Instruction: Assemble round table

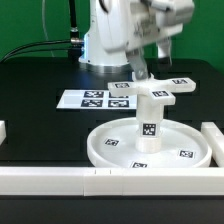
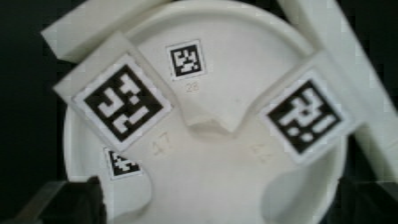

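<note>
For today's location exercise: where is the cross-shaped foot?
The cross-shaped foot tops the upright post in the disc; the marker board lies beyond, toward the exterior view's left.

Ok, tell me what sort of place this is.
Most likely a robotics lab test bench, not a home or workshop. A robot arm stands on a black table, a marker board lies flat on it, and the white round disc carries small square tags for tracking.

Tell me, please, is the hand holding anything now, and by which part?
It cannot be told. The hand is at the cross-shaped foot, which sits on the post, but neither view shows fingers closed on it.
</note>
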